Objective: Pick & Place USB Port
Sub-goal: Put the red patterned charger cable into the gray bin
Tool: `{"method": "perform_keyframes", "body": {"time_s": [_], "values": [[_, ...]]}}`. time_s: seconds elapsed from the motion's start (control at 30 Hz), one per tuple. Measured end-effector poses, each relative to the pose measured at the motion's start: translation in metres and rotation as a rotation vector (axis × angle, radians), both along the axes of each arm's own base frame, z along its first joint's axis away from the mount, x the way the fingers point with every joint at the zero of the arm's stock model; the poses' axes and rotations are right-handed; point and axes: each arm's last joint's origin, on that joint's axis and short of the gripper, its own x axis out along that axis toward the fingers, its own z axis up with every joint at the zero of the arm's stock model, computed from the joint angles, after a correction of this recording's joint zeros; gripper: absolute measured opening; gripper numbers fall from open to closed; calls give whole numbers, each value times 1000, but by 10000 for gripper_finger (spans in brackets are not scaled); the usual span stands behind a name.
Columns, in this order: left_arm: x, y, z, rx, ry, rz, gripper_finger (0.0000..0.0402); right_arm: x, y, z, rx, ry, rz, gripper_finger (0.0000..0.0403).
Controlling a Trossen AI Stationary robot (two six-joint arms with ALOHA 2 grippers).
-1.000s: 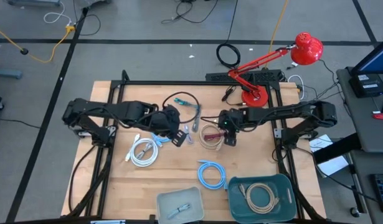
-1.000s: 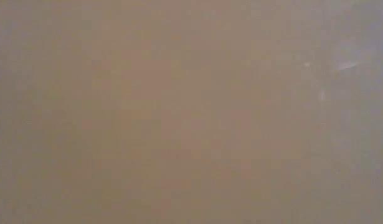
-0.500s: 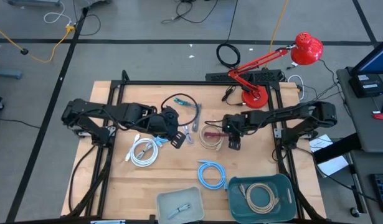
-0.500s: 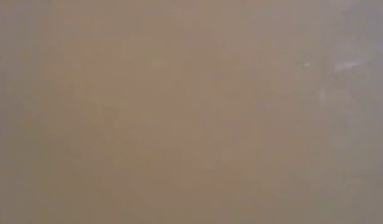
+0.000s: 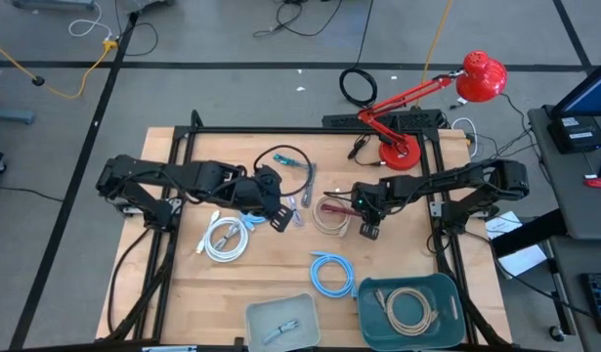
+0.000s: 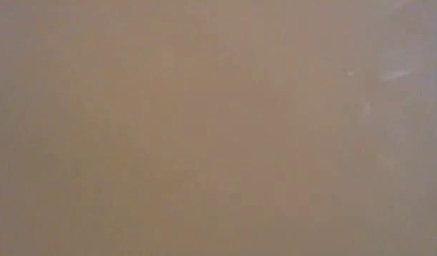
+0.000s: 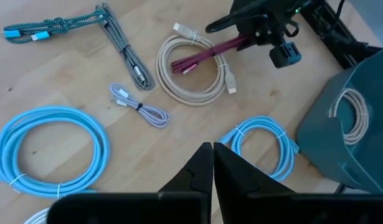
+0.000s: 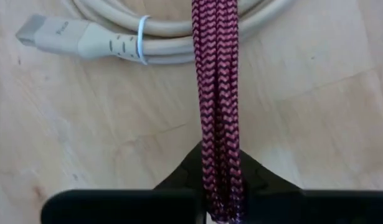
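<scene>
A maroon braided cable (image 5: 331, 206), folded into a bundle, lies across a beige coiled USB cable (image 5: 329, 219) at the table's middle. My right gripper (image 8: 219, 171) is shut on the maroon bundle's end toward the table's right; the left wrist view also shows that gripper (image 7: 253, 37) on the bundle (image 7: 200, 56). The beige coil (image 8: 179, 25) lies flat on the wood, its plug (image 8: 45, 31) sticking out. My left gripper (image 7: 213, 155) hovers shut and holds nothing, to the left of the coil, over the table's middle (image 5: 280, 219). My right gripper pinches the maroon bundle near its right-hand end (image 8: 217, 149) between its two fingers, several strands together. The fingers come steeply from above. The bundle runs on away from the fingers, and its far part (image 8: 216, 25) rests across the beige coil.
A teal bin (image 5: 439, 293) holding a beige cable and a grey tray (image 5: 266, 313) stand at the near edge. Light-blue coils (image 5: 329, 272), a white coil (image 5: 227, 238), a small lilac cable (image 7: 138, 107) and a black-and-teal cable (image 7: 110, 31) lie about. A red lamp (image 5: 398, 152) stands far right. The low view shows only tan blur.
My right gripper has sunk and gone a little toward the table's near edge, to the right-hand end of the maroon cable. The cables on the table lie as before.
</scene>
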Motion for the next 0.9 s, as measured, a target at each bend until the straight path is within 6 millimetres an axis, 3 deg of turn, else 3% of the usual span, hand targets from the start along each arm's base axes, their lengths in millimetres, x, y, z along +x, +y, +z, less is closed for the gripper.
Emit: {"method": "perform_keyframes", "body": {"time_s": [0.13, 0.27, 0.63, 0.73, 0.87, 0.9], "values": [[0, 0, 0, 11, -3, 7, 3, 1, 2, 7, 6, -19, -23, 9], [0, 2, 0, 49, -12, 64, 11, 5, 5, 32, -11, -121, -38, 7], [-30, 8, 20, 345, -167, 499, 3, 0, 15, 145, -74, -527, -174, 5], [-35, 9, 17, 349, -168, 446, 7, -4, 21, 173, -76, -645, -192, 5], [-22, 10, 2, 237, -308, 232, 4, -5, 30, 201, -47, -779, -184, 5], [-11, 10, -2, 184, -420, 161, 3, -4, 33, 207, -36, -815, -179, 5]]}}
